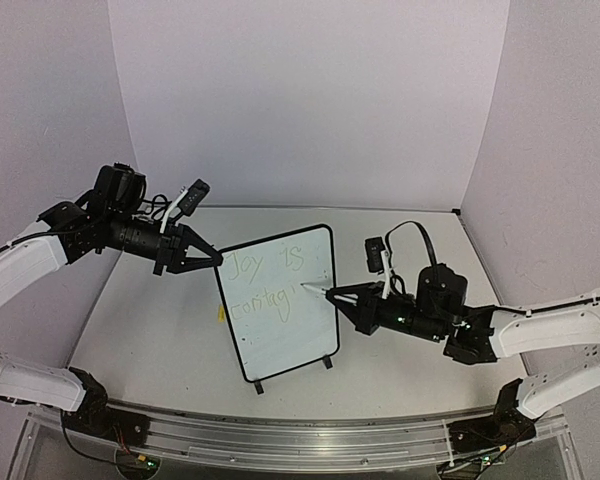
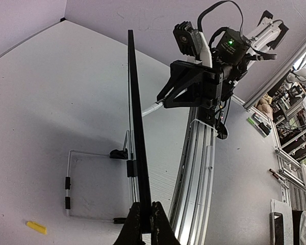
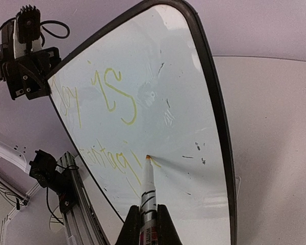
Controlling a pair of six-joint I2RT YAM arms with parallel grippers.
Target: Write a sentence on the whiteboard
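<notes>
On the worktop (image 1: 150, 330) the whiteboard (image 1: 290, 335) stands upright between the two arms. The left tool (image 1: 212, 259) is clamped tight on its upper left edge. The right tool (image 1: 338, 296) is closed around a marker (image 1: 316, 290), whose tip touches the board at the end of the second line of the faint yellow sentence (image 1: 265, 285). A yellow cap (image 1: 220, 313) lies just behind the board.
</notes>
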